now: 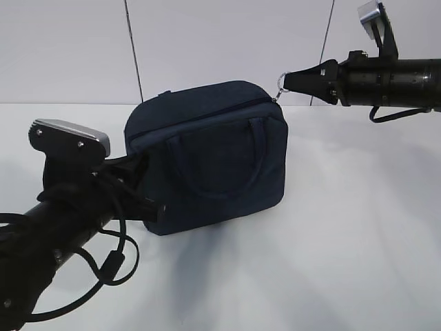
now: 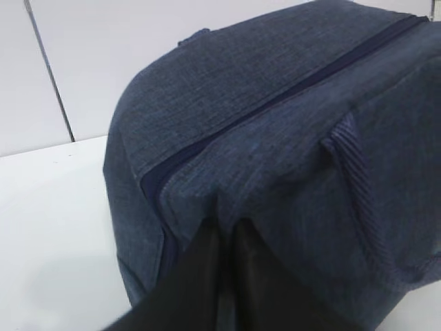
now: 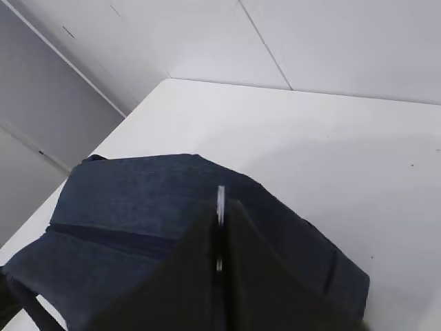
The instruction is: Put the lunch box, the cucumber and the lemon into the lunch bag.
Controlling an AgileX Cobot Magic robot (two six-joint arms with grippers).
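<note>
Right gripper (image 1: 288,81) pinches the metal ring pull (image 1: 281,81) at the lunch bag's (image 1: 207,155) 2 o'clock top corner; the right wrist view shows the ring's (image 3: 220,205) edge clamped between the dark fingers. Left gripper (image 1: 143,165), pressed together, nips the bag's fabric at 9 o'clock, which the left wrist view (image 2: 224,231) shows close up. The bag stands upright mid-bench (image 1: 344,241), long axis running 9 to 3, zipper (image 1: 207,114) closed, contents hidden.

Dark navy lunch bag (image 1: 207,158) on a white table (image 1: 344,241)
</note>
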